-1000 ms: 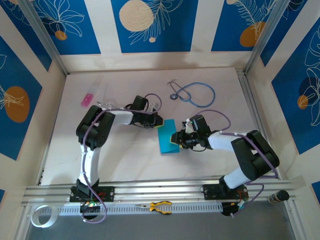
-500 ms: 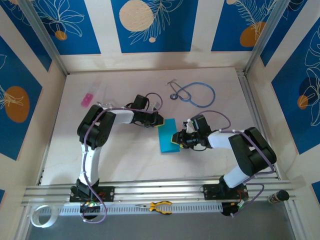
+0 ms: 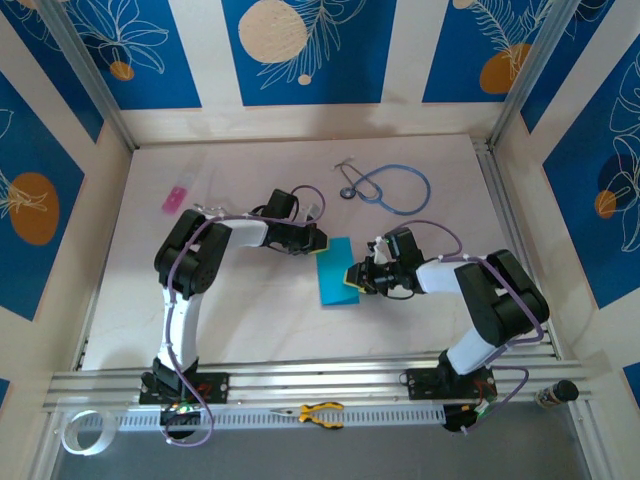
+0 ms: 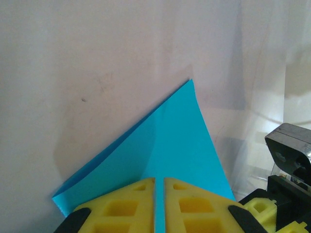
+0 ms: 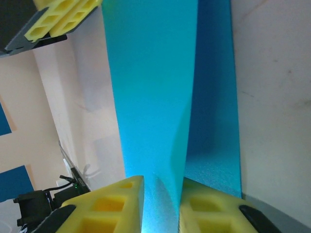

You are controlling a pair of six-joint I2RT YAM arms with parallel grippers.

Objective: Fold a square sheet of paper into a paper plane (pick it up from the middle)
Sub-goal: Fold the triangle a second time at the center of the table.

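walls point(image 3: 110, 60): blue panels, white leaf drawings, orange and cream discs | counter point(image 3: 250, 310): white, matte | frame posts point(image 3: 88, 78): aluminium | near rail point(image 3: 300, 380): aluminium

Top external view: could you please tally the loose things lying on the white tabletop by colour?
Blue: 2 (folded sheet of paper, stethoscope)
Pink: 1 (small rectangle)
Clear or silvery: 1 (thing by the left arm)
Total: 4

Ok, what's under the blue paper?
The white table shows around the folded blue paper; a darker lower layer of it peeks out underneath. The spot directly beneath is covered.
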